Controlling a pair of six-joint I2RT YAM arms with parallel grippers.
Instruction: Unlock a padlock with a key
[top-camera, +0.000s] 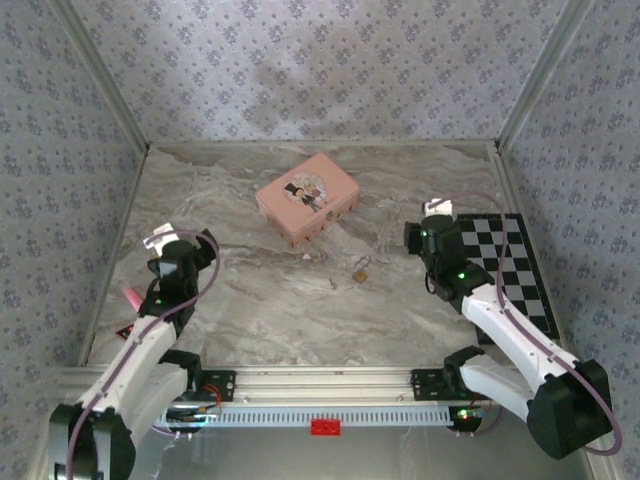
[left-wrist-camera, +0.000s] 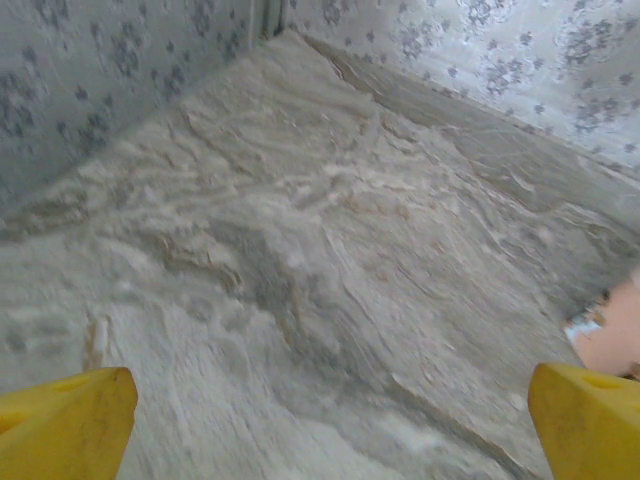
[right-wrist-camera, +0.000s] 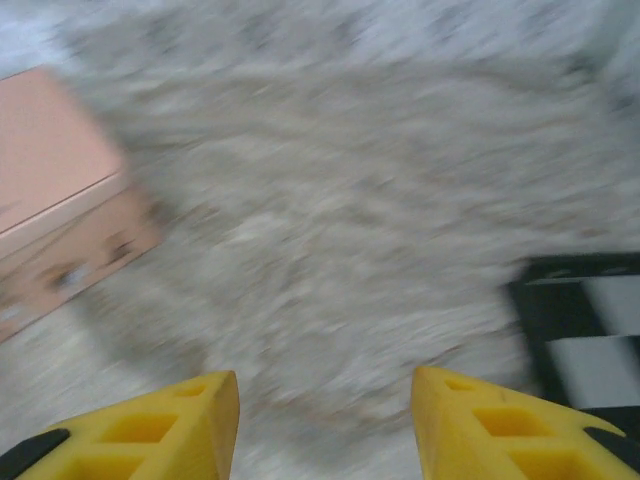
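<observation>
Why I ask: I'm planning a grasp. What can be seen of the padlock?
The padlock is tiny, with a brass-gold body and a thin silvery shackle, both looking like metal. It lies flat on the marbled table, about mid-table, nearer the arms than the pink tin. The key lies just left of it, apart. Nothing but the table touches it. Whether the shackle is shut is too small to tell.
</observation>
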